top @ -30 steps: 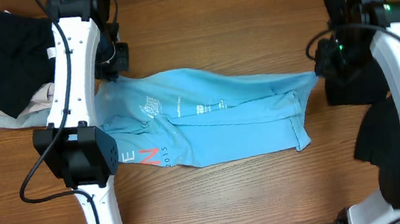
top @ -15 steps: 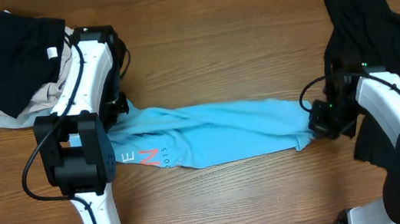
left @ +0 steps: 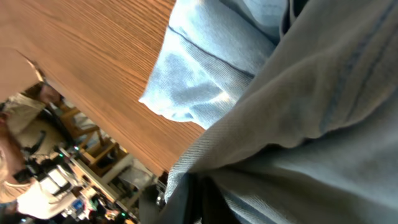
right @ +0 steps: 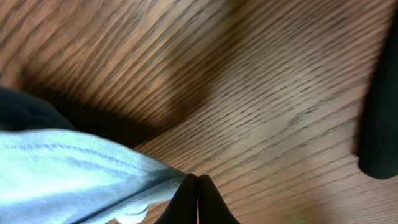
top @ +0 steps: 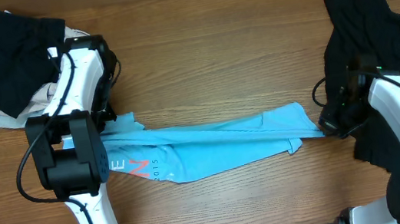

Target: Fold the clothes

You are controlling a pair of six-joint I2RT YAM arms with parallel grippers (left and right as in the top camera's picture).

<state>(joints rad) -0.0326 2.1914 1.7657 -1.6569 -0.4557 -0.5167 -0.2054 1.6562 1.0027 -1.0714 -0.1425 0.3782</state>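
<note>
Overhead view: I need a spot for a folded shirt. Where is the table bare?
The table is bare between the clothes pile and the black garment, behind the light-blue T-shirt. A narrower strip lies in front of the T-shirt. Both table ends are crowded.

Lt-blue tee [top: 220,144], long strip; black garment [top: 376,35] rt

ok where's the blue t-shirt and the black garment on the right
blue t-shirt [top: 227,139], overhead view, middle of its stretched body
black garment [top: 366,20], overhead view, its upper part
</note>
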